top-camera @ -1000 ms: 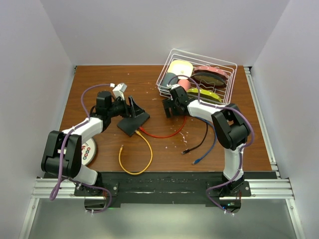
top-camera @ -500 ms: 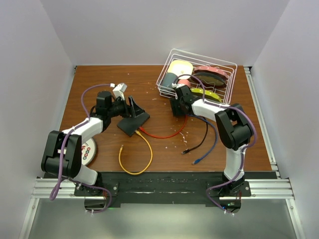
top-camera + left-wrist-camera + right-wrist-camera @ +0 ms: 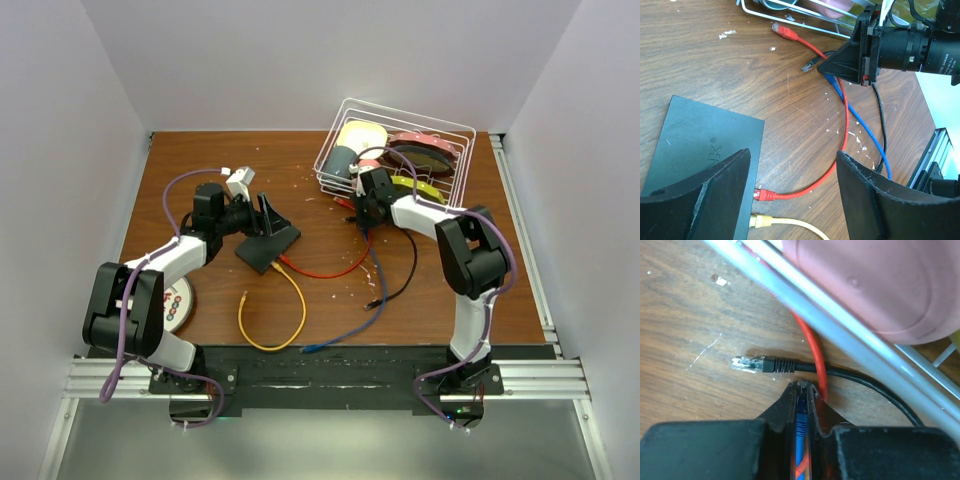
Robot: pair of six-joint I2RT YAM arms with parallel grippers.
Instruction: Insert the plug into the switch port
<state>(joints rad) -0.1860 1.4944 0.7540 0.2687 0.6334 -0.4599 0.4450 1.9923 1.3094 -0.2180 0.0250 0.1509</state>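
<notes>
OK, my R gripper is clamped shut on the blue plug at its boot, beside the basket, w/ the red cable just beside my fingers. The switch lies well off to my left at my L gripper, fingers spread & holding nothing. Best to lift slow so red doesn't snag, then bring the plug square to a free port.

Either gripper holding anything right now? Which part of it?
Right gripper is pinched shut on the thin blue network cable, at a ribbed section, seemingly the plug's boot. Left gripper stands open above the flat matte-black switch box, holding nothing.
</notes>
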